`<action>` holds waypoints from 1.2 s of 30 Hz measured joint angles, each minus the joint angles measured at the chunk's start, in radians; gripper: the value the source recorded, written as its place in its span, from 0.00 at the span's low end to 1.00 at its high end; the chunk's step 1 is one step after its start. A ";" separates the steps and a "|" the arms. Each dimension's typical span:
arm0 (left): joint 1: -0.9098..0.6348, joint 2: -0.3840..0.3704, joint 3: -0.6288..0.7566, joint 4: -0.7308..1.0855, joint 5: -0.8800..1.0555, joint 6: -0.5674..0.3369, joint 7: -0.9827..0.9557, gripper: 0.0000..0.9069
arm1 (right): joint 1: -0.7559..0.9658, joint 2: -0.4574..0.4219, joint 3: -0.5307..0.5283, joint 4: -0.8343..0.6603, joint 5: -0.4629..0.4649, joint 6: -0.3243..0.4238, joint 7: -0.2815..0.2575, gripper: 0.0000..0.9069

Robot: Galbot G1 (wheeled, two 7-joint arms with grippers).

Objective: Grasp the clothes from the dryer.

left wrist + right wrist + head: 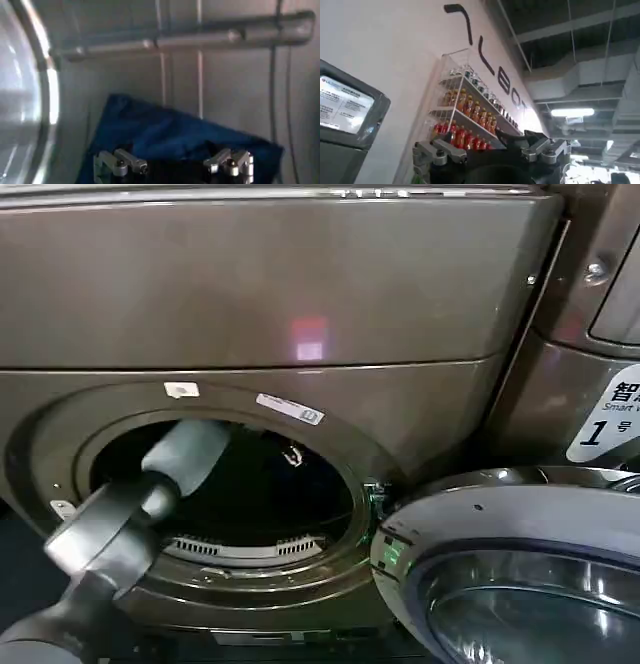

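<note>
Reaching is mostly done, I think, but grabbing is not. On the left of the head view, my left arm (pixel 150 489) goes in through the round hole of the dryer (pixel 300 294). The arm is smooth, grey and round like a pipe.

My left wrist camera looks inside the drum (pixel 235 90). The drum wall is shiny grey metal with a long raised bar across it. The clothes (pixel 170 135) lie low in the drum. They are dark blue, soft and floppy, bunched into a wide heap with a few folds. The left pincer (pixel 175 165) is spread wide, and its two metal fingertips (pixel 125 162) sit just in front of the cloth. I cannot tell if they touch it. Nothing is pinched yet.

So the door is already open and the arm is inside. Still to do, I judge: push down into the cloth, squeeze, and pull it out through the hole.

Further right in the head view, the door (pixel 500 534) hangs open. It is round, with a pale grey rim and a clear glass bowl in the middle. Above it is a white sticker (pixel 610 419) with a "1".

The right pincer (pixel 492 150) waits outside, pointing up toward a wall with shelves of bottles (pixel 465 125). It is spread apart and holds nothing.
</note>
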 measured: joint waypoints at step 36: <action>0.016 -0.023 0.007 0.081 0.067 0.013 -0.067 0.00 | 0.010 0.000 -0.002 -0.020 -0.017 0.009 -0.008 1.00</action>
